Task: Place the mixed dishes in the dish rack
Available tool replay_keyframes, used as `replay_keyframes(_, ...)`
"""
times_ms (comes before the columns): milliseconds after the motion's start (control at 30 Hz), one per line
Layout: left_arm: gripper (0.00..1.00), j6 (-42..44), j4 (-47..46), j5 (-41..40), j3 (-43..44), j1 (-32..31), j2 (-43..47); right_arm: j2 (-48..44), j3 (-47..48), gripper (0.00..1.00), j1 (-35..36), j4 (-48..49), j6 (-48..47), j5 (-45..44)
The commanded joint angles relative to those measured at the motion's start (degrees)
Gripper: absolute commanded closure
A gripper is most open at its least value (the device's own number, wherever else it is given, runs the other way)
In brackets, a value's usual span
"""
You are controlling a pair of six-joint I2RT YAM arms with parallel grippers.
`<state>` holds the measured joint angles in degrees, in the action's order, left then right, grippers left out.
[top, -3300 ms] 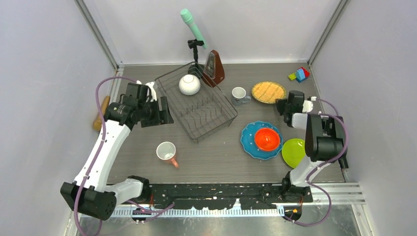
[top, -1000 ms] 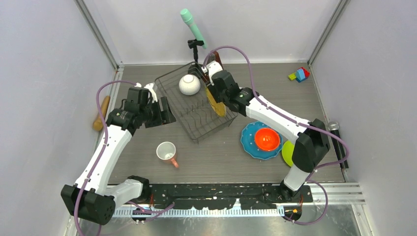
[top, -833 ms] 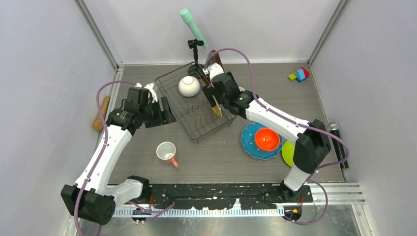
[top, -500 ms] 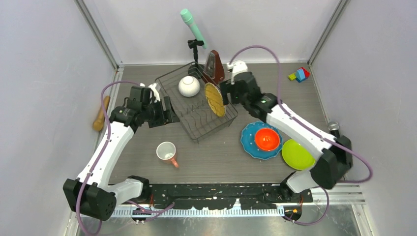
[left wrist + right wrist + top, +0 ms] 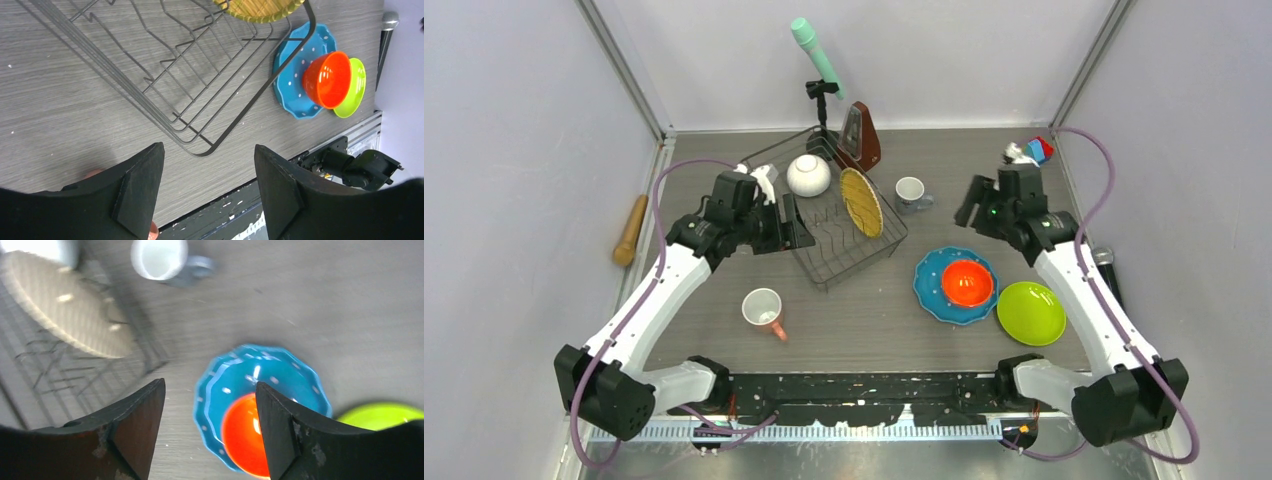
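Across grey tabletop (image 5: 864,320), yellow plate (image 5: 861,201) stands in dish rack (image 5: 836,248), clear of both open, empty jaws.

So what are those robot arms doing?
They are loading dishes into the rack. A white bowl and a yellow plate, on edge, are in it. Both grippers are open and empty: the left gripper by the rack, the right gripper off to its right. The blue plate with the orange bowl on it, the green plate, pink mug and grey mug wait on the table.
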<state>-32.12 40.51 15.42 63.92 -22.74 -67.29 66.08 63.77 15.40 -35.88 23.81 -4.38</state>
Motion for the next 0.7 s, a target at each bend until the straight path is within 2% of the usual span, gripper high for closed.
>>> replay_keyframes(0, 0.32, -0.77, -4.93, -1.41, 0.26, -0.9, 0.22, -5.38, -5.08, 0.3, -6.12, -10.64, 9.78, -0.87)
replay_keyframes(200, 0.32, -1.02, -6.03, -1.48, 0.37, -0.96, 0.11, -9.2, -14.62, 0.32, -6.46, -12.53, 21.8, -4.93)
replay_keyframes(367, 0.32, -0.88, -5.8, -1.18, 0.18, -0.9, 0.24, -12.08, -20.58, 0.34, -6.38, -8.93, 24.72, -5.47)
replay_keyframes(533, 0.32, -0.79, -5.28, -1.7, 0.06, -0.91, 0.31, -11.75, -22.16, 0.35, -6.38, -12.5, 27.1, -10.92)
replay_keyframes(667, 0.32, -1.35, -6.11, -1.61, 0.06, -0.9, 0.0, -11.71, -23.74, 0.36, -6.39, -11.49, 27.95, -10.98)
